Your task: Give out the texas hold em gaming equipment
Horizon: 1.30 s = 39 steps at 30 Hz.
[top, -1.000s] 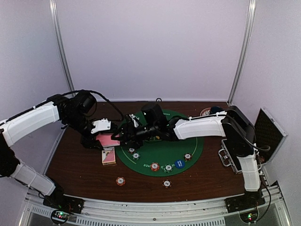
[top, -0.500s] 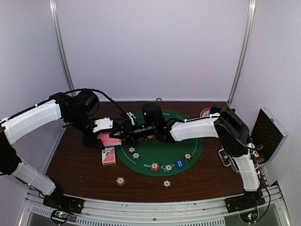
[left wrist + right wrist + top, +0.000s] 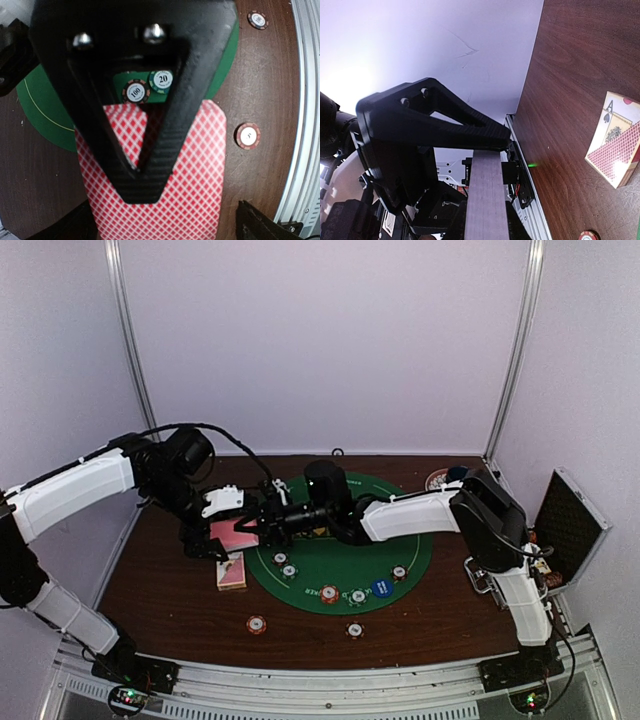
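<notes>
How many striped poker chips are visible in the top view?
7. On the green mat: two left chips, two near the front edge, one right. On bare wood: two. The arms may hide more.

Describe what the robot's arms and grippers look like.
The left arm and right arm have white shells, black joints and black cables. The left gripper and right gripper are black, with hollow triangular fingers, ribbed edges and screws.

Even, soft light; wrist foregrounds blurred
</notes>
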Each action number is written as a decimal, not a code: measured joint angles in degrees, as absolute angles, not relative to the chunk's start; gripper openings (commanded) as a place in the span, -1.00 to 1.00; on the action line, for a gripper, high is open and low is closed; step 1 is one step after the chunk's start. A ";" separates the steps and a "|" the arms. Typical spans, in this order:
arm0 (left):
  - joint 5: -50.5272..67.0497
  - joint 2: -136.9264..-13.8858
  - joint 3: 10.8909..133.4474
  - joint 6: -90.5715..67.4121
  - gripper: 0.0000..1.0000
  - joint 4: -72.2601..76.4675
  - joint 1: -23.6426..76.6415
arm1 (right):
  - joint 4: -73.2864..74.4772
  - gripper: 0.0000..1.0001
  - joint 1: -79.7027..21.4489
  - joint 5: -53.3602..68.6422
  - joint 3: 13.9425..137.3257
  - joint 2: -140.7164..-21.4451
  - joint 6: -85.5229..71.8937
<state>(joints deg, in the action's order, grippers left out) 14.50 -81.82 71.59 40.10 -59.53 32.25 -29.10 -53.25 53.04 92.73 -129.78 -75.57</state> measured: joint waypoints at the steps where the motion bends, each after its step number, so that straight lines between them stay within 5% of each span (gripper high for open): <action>1: 15.16 -82.15 72.03 39.97 0.95 -59.51 32.25 | -29.26 -0.94 -53.25 53.10 92.73 -129.78 -75.68; 8: 16.99 -84.18 73.25 39.72 0.83 -58.94 32.27 | -30.39 -0.95 -53.25 53.25 92.73 -129.78 -76.73; 18: 16.60 -84.75 72.18 39.83 0.26 -57.08 32.62 | -31.42 -0.91 -53.25 53.36 92.73 -129.82 -77.80; 29: 14.96 -83.94 70.57 39.40 -0.37 -55.22 32.86 | -27.79 -0.01 -53.25 52.38 92.75 -129.86 -74.24; 33: 14.46 -83.90 70.17 39.42 -0.37 -55.22 32.86 | -24.47 0.22 -53.25 51.70 92.88 -129.73 -71.40; 39: 14.02 -83.90 69.95 39.40 -0.35 -55.42 32.86 | -20.43 0.28 -53.28 51.37 93.78 -129.60 -68.25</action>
